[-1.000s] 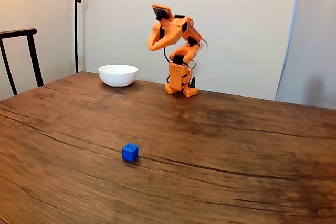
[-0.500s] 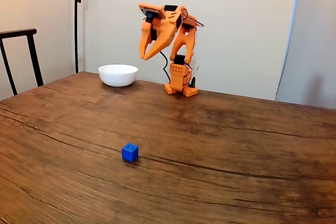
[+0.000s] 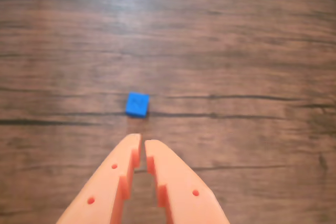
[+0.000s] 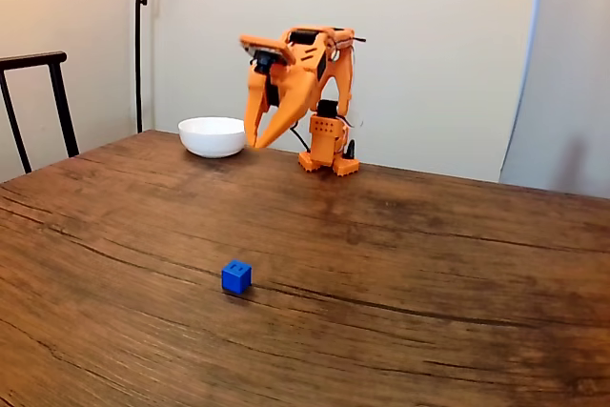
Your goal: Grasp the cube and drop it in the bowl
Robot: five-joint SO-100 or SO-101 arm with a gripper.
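A small blue cube [image 4: 236, 276] sits on the wooden table, well in front of the arm; in the wrist view the cube [image 3: 137, 104] lies just beyond my fingertips. My orange gripper [image 4: 254, 144] hangs high over the table's far part, pointing forward and slanting down, beside the white bowl [image 4: 213, 135] at the back left. In the wrist view my gripper [image 3: 142, 140] has its two fingers nearly together, with only a thin slit between them and nothing held. It is far from the cube.
The arm's base [image 4: 326, 148] stands at the table's far edge, right of the bowl. A dark chair back [image 4: 38, 102] and a lamp pole [image 4: 139, 40] rise at the left. A wide stretch of wooden tabletop [image 4: 429, 283] spreads around the cube.
The arm has unfolded from its tucked pose; the gripper has swung forward and down toward the table. The cube and the bowl have stayed put.
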